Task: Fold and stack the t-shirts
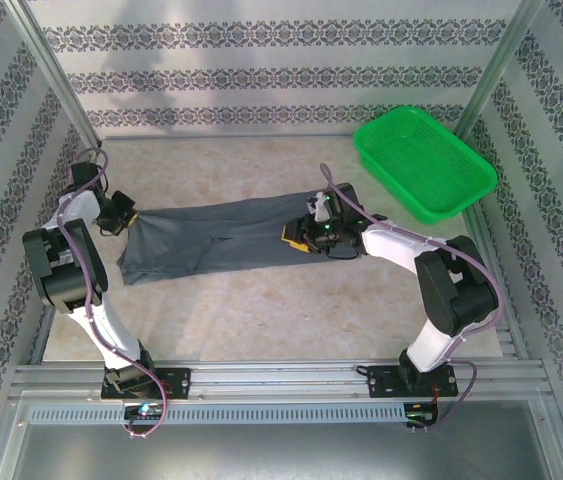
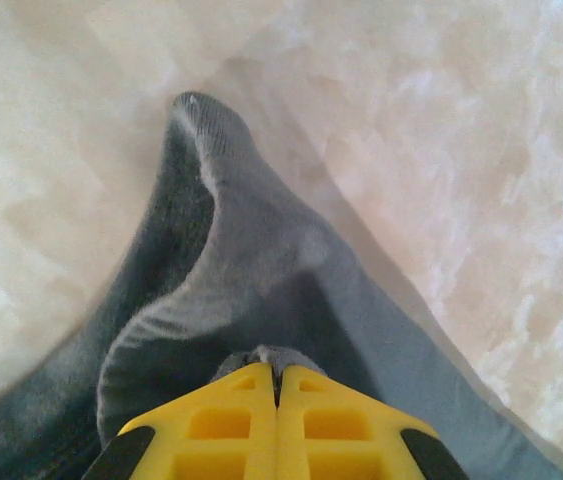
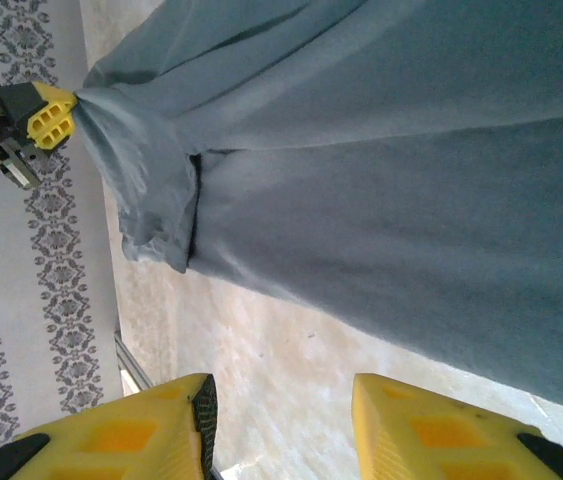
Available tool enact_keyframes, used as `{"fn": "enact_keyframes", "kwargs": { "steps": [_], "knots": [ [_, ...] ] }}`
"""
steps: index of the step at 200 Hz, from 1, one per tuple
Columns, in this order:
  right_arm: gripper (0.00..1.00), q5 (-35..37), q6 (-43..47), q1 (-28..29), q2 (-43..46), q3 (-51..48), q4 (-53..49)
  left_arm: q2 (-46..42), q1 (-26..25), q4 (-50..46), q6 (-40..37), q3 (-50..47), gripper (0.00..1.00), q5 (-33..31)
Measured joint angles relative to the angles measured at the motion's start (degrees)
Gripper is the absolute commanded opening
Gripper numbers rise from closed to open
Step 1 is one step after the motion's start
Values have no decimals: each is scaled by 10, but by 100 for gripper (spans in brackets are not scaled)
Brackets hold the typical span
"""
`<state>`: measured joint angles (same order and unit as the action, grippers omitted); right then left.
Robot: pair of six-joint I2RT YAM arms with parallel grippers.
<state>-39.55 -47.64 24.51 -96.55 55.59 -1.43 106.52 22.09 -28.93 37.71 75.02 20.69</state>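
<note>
Across the middle of the desk (image 1: 261, 310), one dark slate-grey t-shirt (image 1: 221, 240), drawn out in a long rumpled band from near the left edge toward the right. At its left end, the left claw (image 1: 121, 215), clenched on a pinch of the cloth. From its own wrist camera, yellow fingers (image 2: 221, 420) pressed together, a ridge of grey fabric caught at their tips and lifted off the desk. At the shirt's right end, the right claw (image 1: 301, 238), well above the cloth and released: yellow fingers (image 3: 161, 420) standing apart, bare desk in the gap, nothing between them. Beyond those fingers, the shirt's broad body, with a loose flap close to the left claw's pinch. In the far right corner, a green basket (image 1: 359, 138), near the shirt's right end.
</note>
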Motion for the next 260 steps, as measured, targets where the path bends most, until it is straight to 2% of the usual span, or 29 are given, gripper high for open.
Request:
{"fn": "enact_keyframes", "kwargs": {
  "steps": [11, 27, 63, 90, 99, 117, 146, 171, 193, 221, 260],
  "knots": [
    [38, 8, 1, -5, 3, 0, -1, -2, 0, 11, -7, -4, 38, -9],
    [36, 32, 14, -19, 10, 1, -16, -19, -2, 28, -8, -19, 49, -33],
    [32, 119, 56, -68, -10, 61, -108, -145, -35, 37, 21, -112, 47, -83],
    [31, 186, 96, -94, -78, 167, -181, -264, -115, 58, 96, -220, 42, -111],
    [32, 207, 108, -101, -109, 203, -198, -305, -167, 71, 143, -277, 41, -116],
    [33, 236, 127, -109, -155, 251, -228, -322, -213, 84, 208, -346, 40, -118],
    [34, 276, 156, -111, -240, 342, -301, -275, -221, 114, 302, -405, 42, -124],
    [34, 296, 170, -111, -280, 372, -354, -240, -221, 151, 336, -382, 42, -131],
    [35, 307, 177, -109, -276, 373, -384, -184, -221, 188, 348, -340, 41, -135],
    [35, 332, 175, -92, -231, 308, -403, -103, -219, 222, 343, -266, 41, -135],
    [35, 346, 127, -58, -110, 133, -427, 68, -219, 235, 296, -58, 42, -109]
  ]
}}
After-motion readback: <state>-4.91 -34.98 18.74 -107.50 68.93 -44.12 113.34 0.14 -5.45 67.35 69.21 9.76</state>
